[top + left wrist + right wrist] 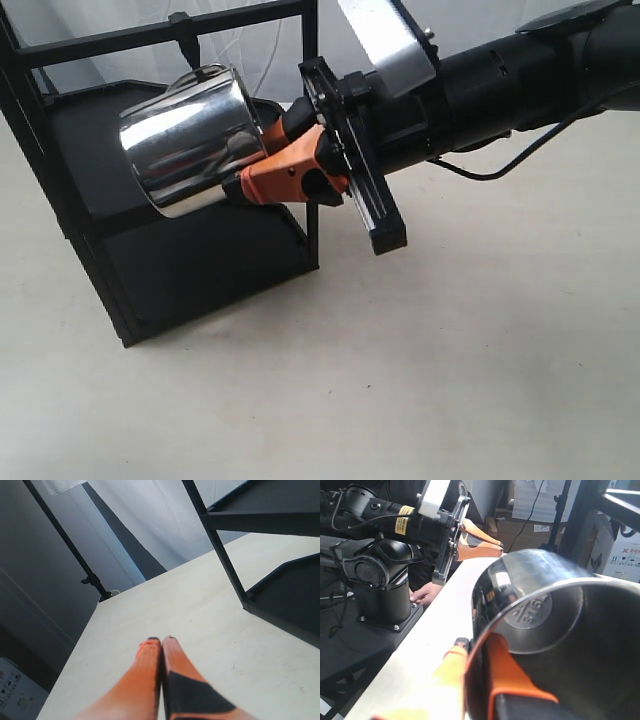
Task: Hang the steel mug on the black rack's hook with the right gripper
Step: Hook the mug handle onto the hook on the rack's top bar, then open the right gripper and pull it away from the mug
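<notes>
My right gripper [248, 172] is shut on the steel mug [188, 135], holding it in the air on its side in front of the black rack [200, 260]. In the right wrist view one orange finger [507, 667] lies inside the mug [560, 630] and the other finger [451, 672] outside its wall, with the stamped round mark showing in the base. The hook [185, 40] hangs from the rack's top bar, just above the mug. The mug's handle shows at its upper side. My left gripper [161, 641] is shut and empty, well above the table.
The pale table [450, 350] spreads in front of and to the right of the rack. The left wrist view shows the rack's post and shelves [270, 590] ahead. In the right wrist view the left arm's base [380, 580] stands at the table's far edge.
</notes>
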`<action>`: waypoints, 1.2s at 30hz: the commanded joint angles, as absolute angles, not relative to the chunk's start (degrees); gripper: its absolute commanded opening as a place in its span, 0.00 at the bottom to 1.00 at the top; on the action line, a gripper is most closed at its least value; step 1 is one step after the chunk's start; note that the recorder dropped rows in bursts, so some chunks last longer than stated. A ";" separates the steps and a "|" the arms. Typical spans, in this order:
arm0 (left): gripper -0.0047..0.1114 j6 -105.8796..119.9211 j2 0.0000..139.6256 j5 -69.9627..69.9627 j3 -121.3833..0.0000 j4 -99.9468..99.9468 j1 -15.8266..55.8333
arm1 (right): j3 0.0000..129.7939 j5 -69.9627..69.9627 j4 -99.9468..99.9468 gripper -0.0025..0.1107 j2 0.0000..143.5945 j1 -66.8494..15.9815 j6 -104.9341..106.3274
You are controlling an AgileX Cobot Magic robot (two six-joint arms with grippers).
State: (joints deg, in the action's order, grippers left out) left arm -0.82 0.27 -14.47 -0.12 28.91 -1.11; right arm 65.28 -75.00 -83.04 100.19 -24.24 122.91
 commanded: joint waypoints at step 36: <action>0.05 -0.96 0.00 -13.95 0.00 29.20 -1.04 | 64.15 -69.96 -77.20 0.46 99.91 -23.32 116.74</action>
